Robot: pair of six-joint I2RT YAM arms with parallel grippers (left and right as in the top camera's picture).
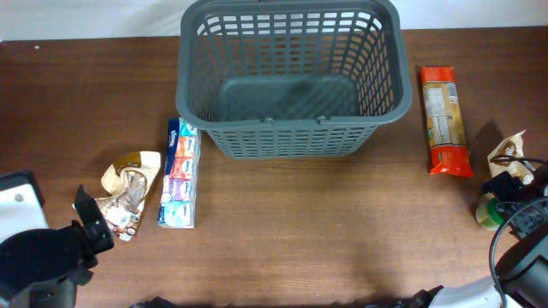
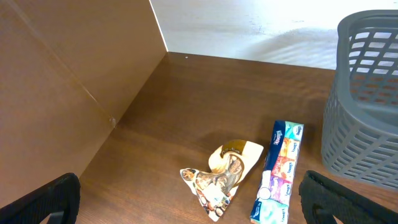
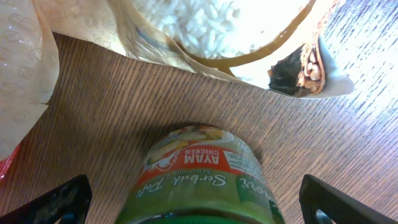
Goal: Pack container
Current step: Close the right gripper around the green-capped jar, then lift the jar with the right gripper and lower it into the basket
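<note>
The container, a large dark grey slotted basket (image 1: 291, 141), stands empty at the back centre of the table, and its wall (image 2: 367, 106) shows at the right of the left wrist view. A tissue pack (image 1: 180, 174) (image 2: 280, 174) and a beige snack packet (image 1: 128, 192) (image 2: 224, 171) lie to its left. My left gripper (image 2: 189, 190) hangs open high above the table, with nothing between its fingers. At the far right my right gripper (image 3: 199, 199) is open, its fingers either side of a green jar (image 3: 205, 180) (image 1: 490, 214) and clear of it.
An orange-red packet (image 1: 444, 120) lies right of the basket. A beige rice packet (image 1: 507, 150) (image 3: 205, 31) lies just beyond the jar. A brown board (image 2: 68, 87) rises along the left side, with a white wall (image 2: 249, 25) behind the table.
</note>
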